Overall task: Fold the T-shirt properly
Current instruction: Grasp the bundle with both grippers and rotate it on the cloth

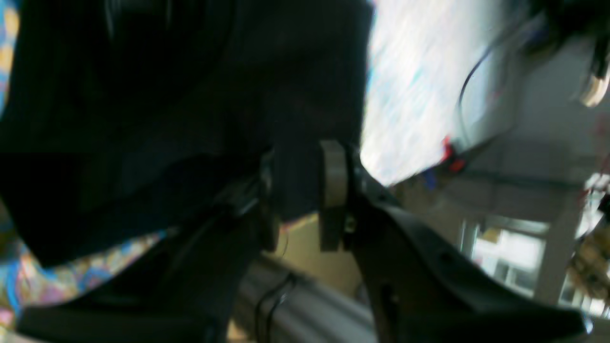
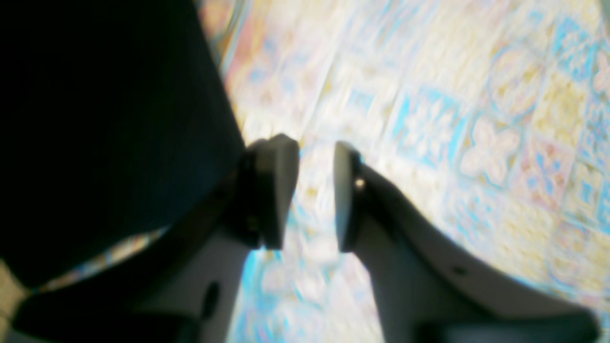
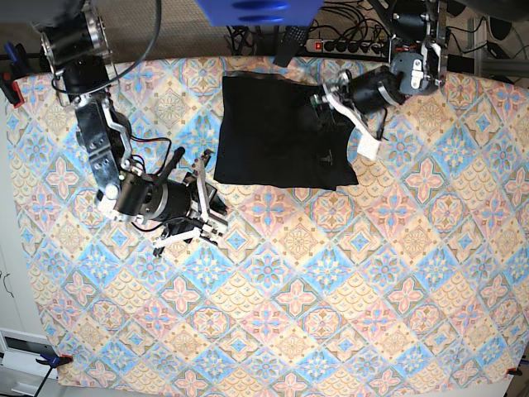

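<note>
While the T-shirt [image 3: 277, 132] lies part-folded on the patterned tabletop [image 3: 347, 289], left tool [image 1: 298, 190] is over its edge fabric, jaws apart, likely to carry a fold; right tool [image 2: 312, 190] sits just beside the shirt, jaws apart, empty

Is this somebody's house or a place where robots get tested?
Probably a robot lab or workshop. Two robot arms work over a table with a patterned cloth, a power strip with cables lies behind it, and a black T-shirt awaits folding.
</note>
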Tool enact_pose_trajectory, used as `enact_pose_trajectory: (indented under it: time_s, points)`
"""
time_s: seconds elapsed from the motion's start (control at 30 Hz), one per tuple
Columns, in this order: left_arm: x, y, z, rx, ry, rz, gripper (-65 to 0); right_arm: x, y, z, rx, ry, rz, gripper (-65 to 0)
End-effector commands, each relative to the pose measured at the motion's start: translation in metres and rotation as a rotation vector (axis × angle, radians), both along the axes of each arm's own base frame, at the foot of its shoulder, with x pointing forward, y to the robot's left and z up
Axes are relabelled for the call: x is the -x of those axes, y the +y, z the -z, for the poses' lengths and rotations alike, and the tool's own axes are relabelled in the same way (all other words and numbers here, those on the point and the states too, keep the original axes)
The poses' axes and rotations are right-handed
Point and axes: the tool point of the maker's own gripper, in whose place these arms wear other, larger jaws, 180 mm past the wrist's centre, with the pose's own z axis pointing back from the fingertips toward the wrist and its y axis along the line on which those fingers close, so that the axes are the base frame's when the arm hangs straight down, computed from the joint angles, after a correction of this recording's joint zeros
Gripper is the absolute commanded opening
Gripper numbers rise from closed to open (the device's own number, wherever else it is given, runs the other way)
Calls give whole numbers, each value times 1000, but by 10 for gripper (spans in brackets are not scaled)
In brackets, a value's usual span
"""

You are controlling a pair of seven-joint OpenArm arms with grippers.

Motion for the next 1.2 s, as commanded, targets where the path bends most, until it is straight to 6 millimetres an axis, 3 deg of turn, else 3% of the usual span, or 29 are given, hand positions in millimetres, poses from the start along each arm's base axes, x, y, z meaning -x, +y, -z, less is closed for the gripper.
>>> enact_pose_trajectory:
  time_s: [0.0,0.1,0.23,0.53,0.73,0.8,0.93,1.07,1.17]
  points:
    - [3,-5,-2,0,-11,26,-534,1,5,3,-29,16,1,-546]
    - [19,-21,14,-61,13,114,-535,-18,21,5,-81,32,18,-597]
    - [37,-37,30,-157,14,232,-537,-28,30,24,-111,99,51,-602]
    - [45,-28,74,-413,9,388,-539,-14,22,105,50,220,88,-602]
    - [16,-9,88,-515,-58,361,-540,-2,17,113,65,246,89,-603]
    - [5,-4,91,-552,-80,363,-540,13,-1,122,94,260,97,-603]
    - [-14,-6,96,-559,-81,352,-540,32,-19,120,122,236,85,-603]
    - [-48,-17,83,-547,-159,316,-540,63,-28,119,132,230,64,-604]
    - [-71,-25,71,-538,-209,297,-539,74,-33,111,141,204,45,-604]
